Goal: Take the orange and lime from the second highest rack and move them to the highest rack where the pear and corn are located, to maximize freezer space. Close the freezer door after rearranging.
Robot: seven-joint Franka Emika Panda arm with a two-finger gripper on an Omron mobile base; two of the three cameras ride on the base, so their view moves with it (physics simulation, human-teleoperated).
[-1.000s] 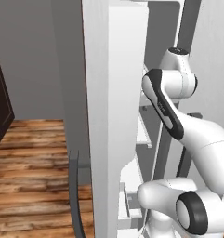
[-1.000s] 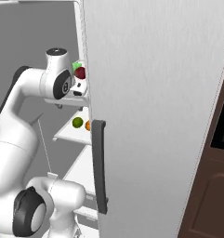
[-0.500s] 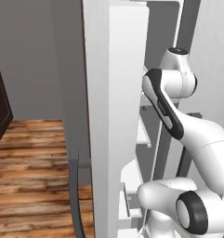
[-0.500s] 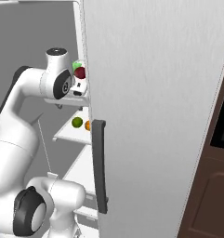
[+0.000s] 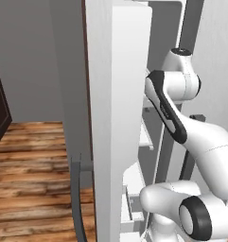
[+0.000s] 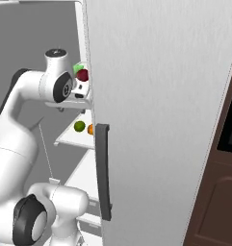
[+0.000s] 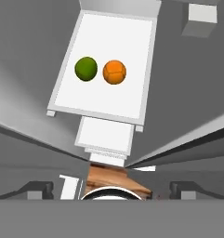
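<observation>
**Getting ready to pick the first fruit**

The jaws are wide open and hold nothing. They look down at the lime [image 7: 86, 68] and orange [image 7: 115, 72], side by side on a white rack [image 7: 132, 60]. Next, go down and grab one. The freezer door [image 6: 156, 110] is open.

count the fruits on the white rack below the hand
2: a green lime and an orange, side by side on the white rack, apart from each other. More fruit may sit hidden on other racks.
</observation>
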